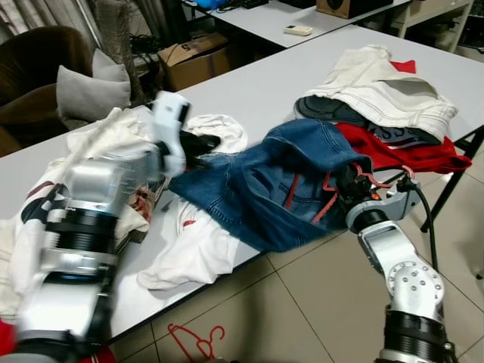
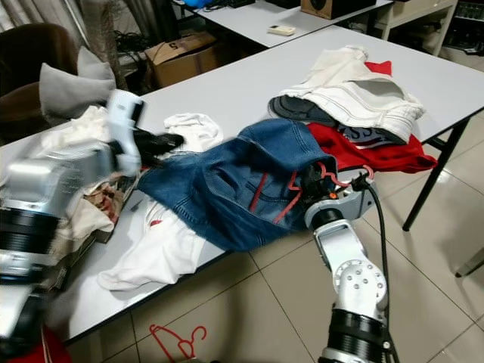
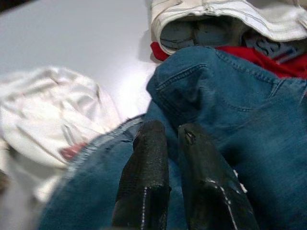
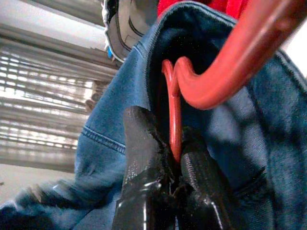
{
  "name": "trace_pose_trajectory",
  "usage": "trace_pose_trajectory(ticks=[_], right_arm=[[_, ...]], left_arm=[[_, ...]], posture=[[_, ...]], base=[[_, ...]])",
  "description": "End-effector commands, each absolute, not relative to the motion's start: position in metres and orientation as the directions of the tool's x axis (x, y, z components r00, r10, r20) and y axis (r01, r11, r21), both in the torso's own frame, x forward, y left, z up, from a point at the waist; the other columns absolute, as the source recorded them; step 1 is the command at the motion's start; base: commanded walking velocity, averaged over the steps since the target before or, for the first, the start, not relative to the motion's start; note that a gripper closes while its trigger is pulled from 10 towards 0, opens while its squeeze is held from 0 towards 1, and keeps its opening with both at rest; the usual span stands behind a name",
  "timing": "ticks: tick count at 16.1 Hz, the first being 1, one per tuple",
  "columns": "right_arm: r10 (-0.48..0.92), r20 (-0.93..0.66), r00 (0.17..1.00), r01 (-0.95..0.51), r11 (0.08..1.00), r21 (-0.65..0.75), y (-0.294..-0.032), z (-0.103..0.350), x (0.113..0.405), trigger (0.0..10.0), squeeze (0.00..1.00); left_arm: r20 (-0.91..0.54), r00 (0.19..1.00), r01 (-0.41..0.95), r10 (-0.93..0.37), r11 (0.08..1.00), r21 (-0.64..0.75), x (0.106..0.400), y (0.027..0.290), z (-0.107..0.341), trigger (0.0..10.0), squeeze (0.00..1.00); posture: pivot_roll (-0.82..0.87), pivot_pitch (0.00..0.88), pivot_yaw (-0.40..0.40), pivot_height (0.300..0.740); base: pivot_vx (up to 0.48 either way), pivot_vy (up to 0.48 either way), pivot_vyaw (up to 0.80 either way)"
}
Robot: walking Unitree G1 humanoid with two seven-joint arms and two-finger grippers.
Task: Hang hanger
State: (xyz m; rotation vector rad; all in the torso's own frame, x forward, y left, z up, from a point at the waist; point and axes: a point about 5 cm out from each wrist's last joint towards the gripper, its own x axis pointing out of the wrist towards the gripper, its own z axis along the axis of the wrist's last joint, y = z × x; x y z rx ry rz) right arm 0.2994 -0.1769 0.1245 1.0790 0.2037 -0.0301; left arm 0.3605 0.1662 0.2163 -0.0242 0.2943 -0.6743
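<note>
Blue jeans (image 1: 280, 181) lie spread on the grey table (image 1: 257, 83), near its front edge. A red hanger (image 4: 216, 81) is tucked into the jeans' opening, and parts of the hanger (image 1: 330, 199) show against the denim. My right gripper (image 4: 168, 139) is shut on the hanger's thin bar, at the jeans' right end (image 1: 349, 185). At the left hem of the jeans, my left gripper (image 1: 204, 144) has its fingers (image 3: 149, 143) pressed together on the denim.
White trousers and a red garment (image 1: 408, 155) are piled at the right. White shirts (image 1: 197, 249) lie on the table at the left. Another red hanger (image 1: 198, 340) lies on the tiled floor. A cardboard box (image 1: 193, 60) and a cushioned chair (image 1: 91, 91) stand behind.
</note>
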Motion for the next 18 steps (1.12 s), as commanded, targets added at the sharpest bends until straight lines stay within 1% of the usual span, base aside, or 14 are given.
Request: trace_pose_trajectory(ticks=[1,2,3,4,5,6,8,9,10,11,12,13,16,18], right_arm=[[0.097,-0.177,0.980,0.110,0.478,0.872,-0.171,0.129,0.303,10.0,0.00],[0.106,-0.178,0.978,0.105,0.485,0.868,-0.171,0.130,0.306,10.0,0.00],[0.112,-0.179,0.977,0.101,0.493,0.864,-0.171,0.131,0.307,10.0,0.00],[0.115,-0.180,0.977,0.100,0.498,0.862,-0.171,0.131,0.308,10.0,0.00],[0.117,-0.180,0.977,0.098,0.501,0.860,-0.172,0.131,0.308,10.0,0.00],[0.116,-0.180,0.977,0.098,0.506,0.857,-0.173,0.131,0.308,10.0,0.00],[0.111,-0.177,0.978,0.098,0.502,0.859,-0.174,0.132,0.308,10.0,0.00],[0.110,-0.175,0.978,0.097,0.502,0.860,-0.174,0.133,0.308,10.0,0.00],[0.112,-0.166,0.980,0.089,0.497,0.863,-0.174,0.134,0.308,10.0,0.00],[0.112,-0.164,0.980,0.088,0.497,0.863,-0.174,0.135,0.308,10.0,0.00],[0.114,-0.163,0.980,0.086,0.499,0.863,-0.174,0.135,0.308,10.0,0.00],[0.115,-0.160,0.980,0.082,0.500,0.862,-0.175,0.136,0.308,10.0,0.00],[0.116,-0.156,0.981,0.078,0.500,0.862,-0.175,0.137,0.307,10.0,0.00],[0.122,-0.162,0.979,0.079,0.506,0.859,-0.174,0.135,0.307,10.0,0.00]], left_arm=[[-0.239,0.744,0.630,-0.624,0.774,-0.062,0.363,0.172,0.228,10.0,1.00],[-0.199,0.747,0.642,-0.634,0.766,-0.031,0.365,0.179,0.239,10.0,1.00],[-0.112,0.740,0.668,-0.664,0.744,0.001,0.369,0.179,0.255,10.0,1.00],[-0.017,0.678,0.735,-0.735,0.677,0.029,0.367,0.167,0.271,10.0,1.00],[0.026,0.569,0.820,-0.822,0.570,0.056,0.359,0.150,0.280,10.0,1.00],[-0.046,0.421,0.901,-0.906,0.411,0.143,0.346,0.125,0.274,10.0,1.00],[-0.208,0.278,0.938,-0.938,0.218,0.270,0.331,0.101,0.253,10.0,1.00],[-0.252,0.275,0.930,-0.928,0.189,0.315,0.331,0.097,0.244,10.0,1.00],[-0.358,0.326,0.898,-0.875,0.167,0.408,0.336,0.087,0.220,10.0,0.15],[-0.380,0.349,0.885,-0.857,0.168,0.434,0.338,0.086,0.214,10.0,0.00],[-0.397,0.376,0.868,-0.837,0.169,0.467,0.341,0.083,0.209,10.0,0.00],[-0.385,0.398,0.866,-0.833,0.202,0.457,0.342,0.080,0.208,10.0,0.00],[-0.288,0.345,0.909,-0.893,0.242,0.338,0.333,0.068,0.211,10.0,0.00],[-0.264,0.347,0.912,-0.900,0.259,0.318,0.330,0.060,0.205,10.0,0.00]], posture=[[-0.15,0.000,0.178,0.740],[-0.15,0.000,0.170,0.740],[-0.15,0.000,0.162,0.740],[-0.15,0.000,0.162,0.740],[-0.15,0.000,0.159,0.740],[-0.16,0.000,0.161,0.740],[-0.16,0.000,0.161,0.740],[-0.17,0.000,0.164,0.740],[-0.18,0.000,0.164,0.740],[-0.18,0.000,0.164,0.740],[-0.18,0.000,0.165,0.740],[-0.19,0.000,0.168,0.740],[-0.19,0.000,0.166,0.740],[-0.19,0.000,0.160,0.740]], base=[[0.000,0.000,0.00],[0.000,0.000,0.00],[0.000,0.000,0.00],[0.000,0.000,0.00],[0.000,0.000,0.00],[0.000,0.000,0.00],[0.000,0.000,0.00],[0.000,0.000,0.00],[0.000,0.000,0.00],[0.000,0.000,0.00],[0.000,0.000,0.00],[0.000,0.000,0.00],[0.000,0.000,0.00],[0.000,0.000,0.00]])
